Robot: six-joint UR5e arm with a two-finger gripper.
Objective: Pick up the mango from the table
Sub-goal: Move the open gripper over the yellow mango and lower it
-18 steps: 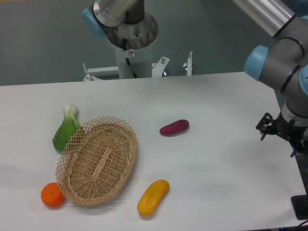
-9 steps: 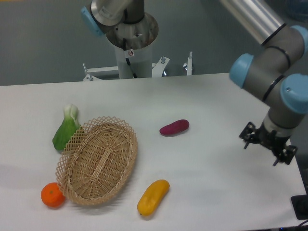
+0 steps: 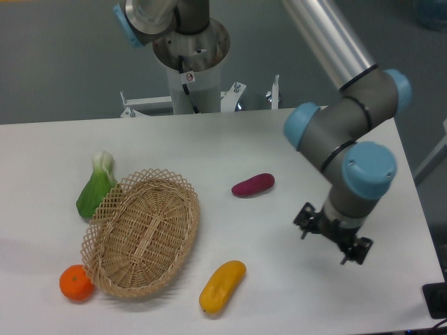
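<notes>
My black two-finger gripper (image 3: 333,239) is hanging over the right part of the white tabletop with the rounded corner (image 3: 293,139), empty, and the fingers are standing wide apart (both are showing under my wrist). Nothing is touching it.

The elongated smooth yellow-orange mango (image 3: 222,286) is lying near the front edge of the table, well to the left of my gripper, slanting with its upper end toward the right. It is resting on its own, just clear of the woven oval wicker basket (image 3: 142,232).

What I am worrying about: the mango's skin is looking smooth and rounded, so if I am closing along its length instead of across its narrow width, it is likely to squirt out or roll toward the front edge. Coming in low from the right, I risk nudging it before the fingers straddle it. Drifting too far left, I could clip the basket rim.

I am also keeping in mind the dark purple-red oblong vegetable (image 3: 253,185) toward the middle of the table, similar in shape, and the round orange fruit (image 3: 75,283) at the front left, similar in colour. The green leafy vegetable (image 3: 95,187) beyond the basket is out of my way.
</notes>
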